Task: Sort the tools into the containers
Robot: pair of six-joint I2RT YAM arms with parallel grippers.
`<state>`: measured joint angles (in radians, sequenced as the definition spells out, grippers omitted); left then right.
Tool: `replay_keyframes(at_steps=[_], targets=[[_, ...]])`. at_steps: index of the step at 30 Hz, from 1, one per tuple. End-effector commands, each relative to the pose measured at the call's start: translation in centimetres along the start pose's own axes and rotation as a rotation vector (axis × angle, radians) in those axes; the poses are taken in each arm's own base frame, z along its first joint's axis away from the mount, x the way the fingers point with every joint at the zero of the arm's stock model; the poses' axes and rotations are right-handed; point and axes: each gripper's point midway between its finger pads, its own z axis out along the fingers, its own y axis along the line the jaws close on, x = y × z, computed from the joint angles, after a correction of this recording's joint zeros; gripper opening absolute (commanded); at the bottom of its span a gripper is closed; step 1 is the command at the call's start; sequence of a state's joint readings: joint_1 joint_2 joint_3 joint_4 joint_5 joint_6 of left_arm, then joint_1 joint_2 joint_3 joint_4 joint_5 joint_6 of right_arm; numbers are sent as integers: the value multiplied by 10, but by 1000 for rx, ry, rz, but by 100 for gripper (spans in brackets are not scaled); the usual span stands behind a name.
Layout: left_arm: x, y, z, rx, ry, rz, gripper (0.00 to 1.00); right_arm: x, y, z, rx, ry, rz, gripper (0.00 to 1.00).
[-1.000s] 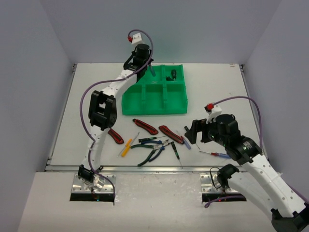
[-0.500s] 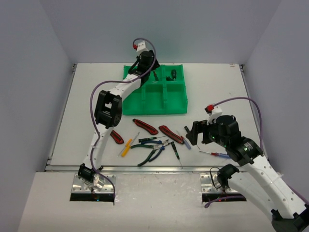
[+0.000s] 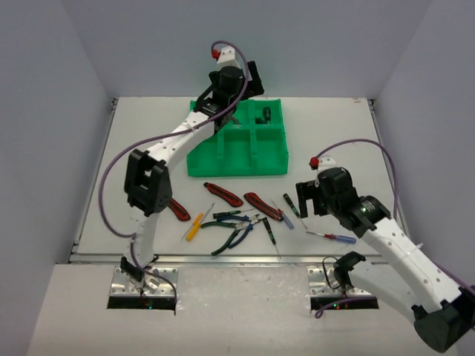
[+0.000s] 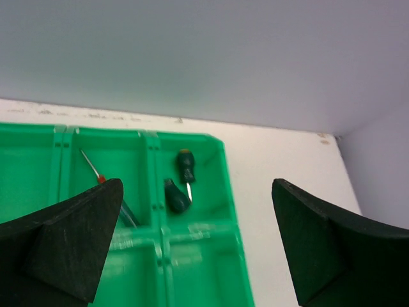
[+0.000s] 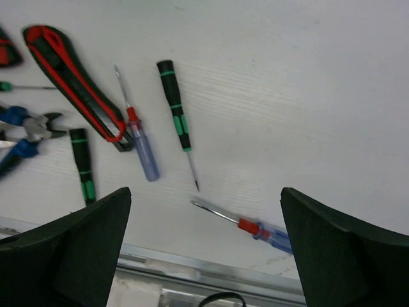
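left gripper: jaws spread wide, empty, above far row of green tray | far-middle bin: thin red-collared screwdriver | far-right bin: two stubby dark-green screwdrivers | worktop nearside of tray: utility knives, yellow-handled screwdrivers, pliers | right gripper: jaws wide, empty, over green-black precision screwdriver, apart from it

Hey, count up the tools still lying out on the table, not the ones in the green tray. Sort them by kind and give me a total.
Utility knives: 3
Pliers: 2
Yellow-handled screwdrivers: 2
Small precision screwdrivers: 5
Total: 12
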<state>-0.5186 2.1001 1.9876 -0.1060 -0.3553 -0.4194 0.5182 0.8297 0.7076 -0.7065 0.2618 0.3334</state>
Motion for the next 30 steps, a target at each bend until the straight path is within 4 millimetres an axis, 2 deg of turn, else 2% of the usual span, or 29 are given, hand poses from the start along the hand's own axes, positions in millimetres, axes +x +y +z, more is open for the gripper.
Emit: replay_keyframes(at_steps=[1,3,4,5,7,9,11,12,15,18,20,23,24,25,29,30], targets=[[-37,-8,-116,80,-11,-19,100,16,8,2,-93,170,-240,99],[-28,8,-157,117,-2,-55,100,18,8,3,-100,238,-278,99],[-11,22,-170,106,23,-61,100,21,5,6,-85,279,-310,99],[-17,30,-192,113,8,-82,100,26,4,11,-88,310,-352,99],[-9,42,-213,114,25,-83,100,44,3,20,-133,392,-463,99],[-9,53,-239,126,20,-90,100,60,5,28,-160,451,-536,99],[5,69,-254,112,38,-75,100,69,6,32,-173,494,-573,98],[15,78,-257,90,60,-60,100,70,4,35,-170,497,-593,98],[21,89,-269,70,78,-42,100,85,-6,50,-154,515,-699,96],[23,90,-274,85,86,-37,100,104,-13,53,-165,564,-755,92],[22,85,-278,121,83,-33,100,118,-12,61,-185,536,-770,90],[22,83,-278,132,87,-22,100,121,-15,68,-162,506,-779,80],[21,82,-278,135,88,-14,100,120,-21,71,-124,508,-788,69],[21,82,-278,139,88,-9,100,119,-23,74,-106,511,-795,62],[21,76,-280,172,94,-9,100,124,-20,83,-137,528,-791,57],[22,75,-280,178,94,-10,100,126,-20,85,-146,536,-781,51]])
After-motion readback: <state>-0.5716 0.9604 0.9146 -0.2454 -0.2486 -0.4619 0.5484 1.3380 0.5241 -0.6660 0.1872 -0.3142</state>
